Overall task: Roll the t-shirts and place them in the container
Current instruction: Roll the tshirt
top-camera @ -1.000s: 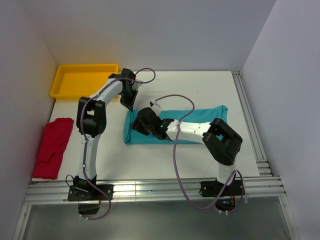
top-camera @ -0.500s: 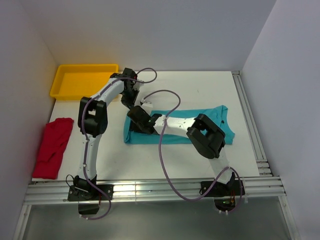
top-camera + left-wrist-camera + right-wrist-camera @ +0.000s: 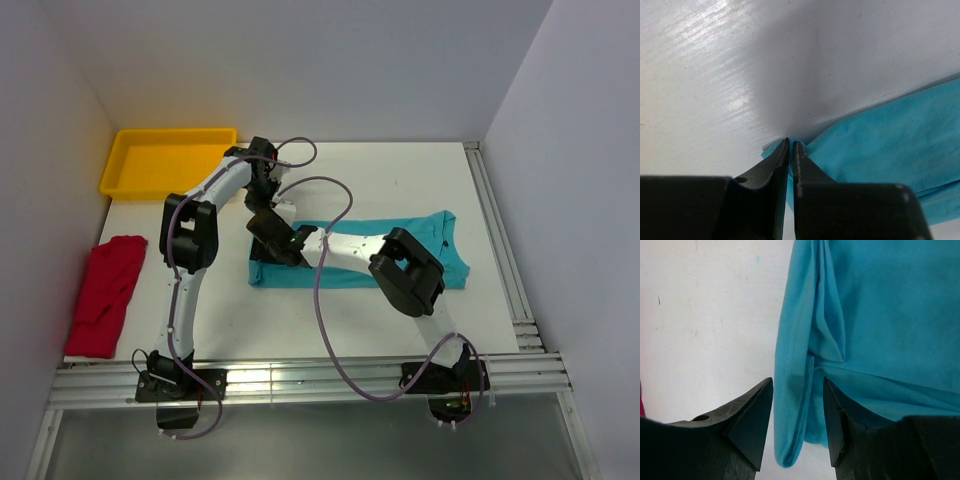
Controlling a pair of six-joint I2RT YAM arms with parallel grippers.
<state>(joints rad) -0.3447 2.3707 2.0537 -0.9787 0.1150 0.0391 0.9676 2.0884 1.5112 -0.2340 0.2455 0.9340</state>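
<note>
At the left end of the folded teal cloth t-shirt point(image 3: 452, 252) on the white desk point(image 3: 400, 180), the left gripper point(image 3: 790, 142) is clamped on the far corner; the right gripper point(image 3: 798, 381), newly shifted leftward to this hem, straddles it, jaws apart. Rolling can likely start; the crumpled red t-shirt point(image 3: 105, 295) waits.

A robotics lab test cell: a bare white desk point(image 3: 400, 175) boxed in by plain white walls point(image 3: 300, 70) at 9, 12 and 3 o'clock. Aluminium rails point(image 3: 300, 380) run along its 6 o'clock edge with the left arm point(image 3: 188, 240) and right arm point(image 3: 405, 270) bolted on. A yellow tray point(image 3: 160, 165) sits at 10 o'clock.
</note>
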